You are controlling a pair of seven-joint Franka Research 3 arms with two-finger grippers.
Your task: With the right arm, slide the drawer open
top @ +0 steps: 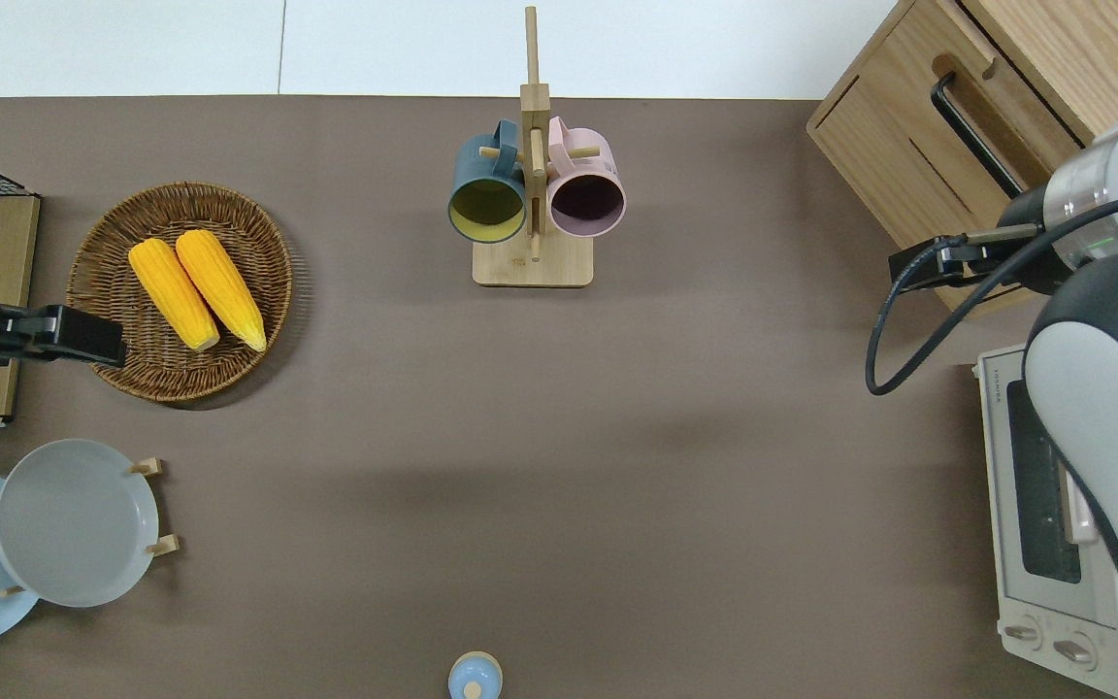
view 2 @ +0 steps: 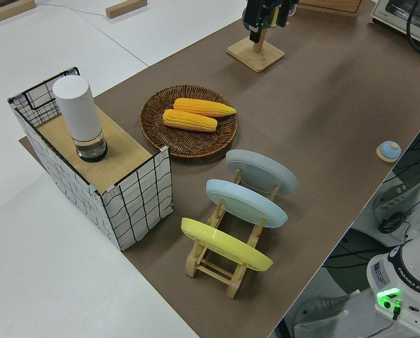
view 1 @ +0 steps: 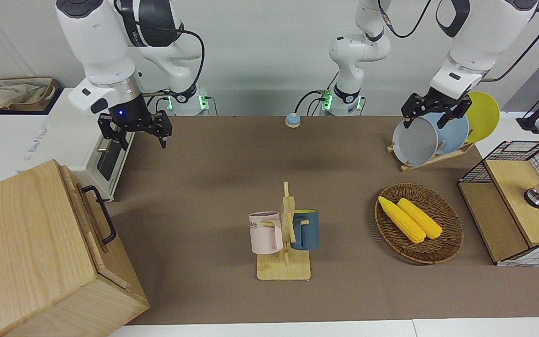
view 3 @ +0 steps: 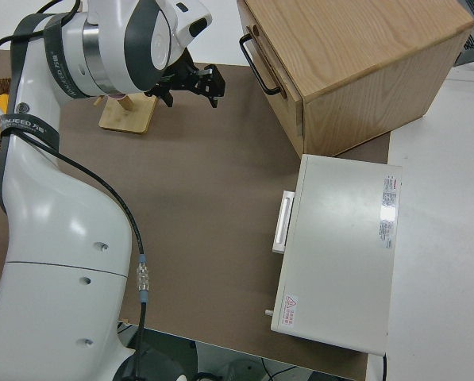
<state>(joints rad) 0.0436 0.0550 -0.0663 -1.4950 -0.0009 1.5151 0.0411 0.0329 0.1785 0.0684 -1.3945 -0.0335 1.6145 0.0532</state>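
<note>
On my brown table (view 1: pixel 232 154), ringed by white surfaces and a pale wall, I see the right end effector (view 1: pixel 134 132) hanging released and empty between toaster oven (view 1: pixel 87 150) and cabinet, whose drawer (view 1: pixel 92 216) sits shut at the right arm's end; left arm parked.

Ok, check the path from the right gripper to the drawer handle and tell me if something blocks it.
Nothing visible blocks it. The right gripper hangs open in the air near the toaster oven, and only bare table mat lies between it and the black handle on the drawer. The mug stand stands well off that path.
</note>
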